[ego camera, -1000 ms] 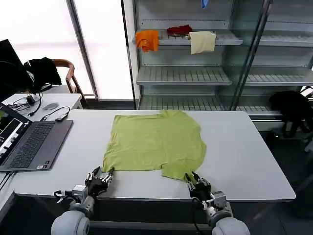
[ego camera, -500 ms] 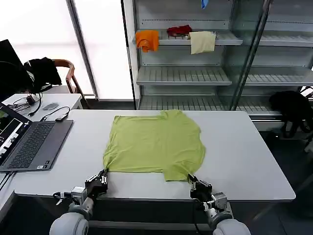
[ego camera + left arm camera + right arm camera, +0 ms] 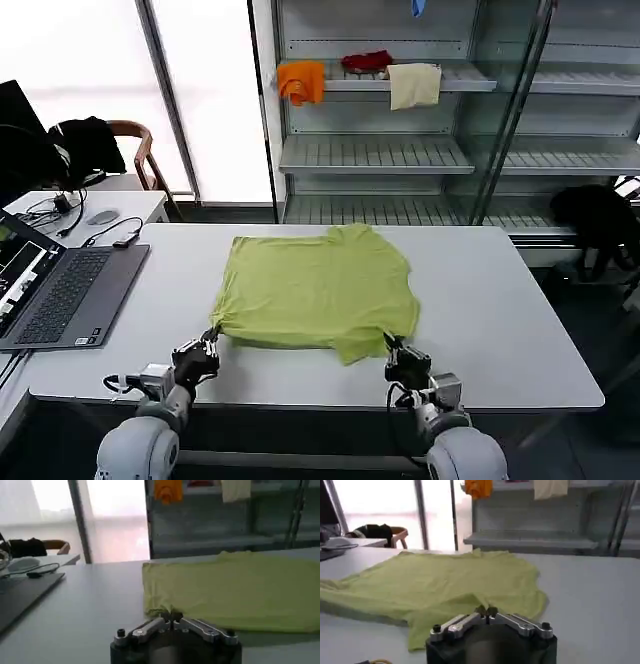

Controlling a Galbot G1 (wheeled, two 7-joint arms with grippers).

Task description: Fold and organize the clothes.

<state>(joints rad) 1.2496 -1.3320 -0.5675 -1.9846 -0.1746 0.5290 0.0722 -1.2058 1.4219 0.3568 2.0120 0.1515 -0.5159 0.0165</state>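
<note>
The lime yellow-green T-shirt (image 3: pixel 315 285) lies spread flat in the middle of the white table (image 3: pixel 500 320), collar toward the right. My left gripper (image 3: pixel 209 339) is shut on the shirt's near left hem corner, and the pinched cloth bunches at its tips. In the left wrist view the left gripper (image 3: pixel 171 616) has its tips pressed together on the T-shirt (image 3: pixel 235 587) edge. My right gripper (image 3: pixel 392 347) is shut on the near sleeve. The right wrist view shows the right gripper (image 3: pixel 485 612) pinching a fold of the T-shirt (image 3: pixel 445 582).
An open laptop (image 3: pixel 62 290) sits on the table's left side, with cables on a side desk behind it. A metal shelf unit (image 3: pixel 375 155) at the back holds orange, red and cream cloths. Black garments lie on a chair (image 3: pixel 90 145) and at the far right (image 3: pixel 598 215).
Both grippers have shut, the left on the near hem corner and the right on the near sleeve, and moved a little away from me, lifting the cloth and drawing the near edge up off the table.
</note>
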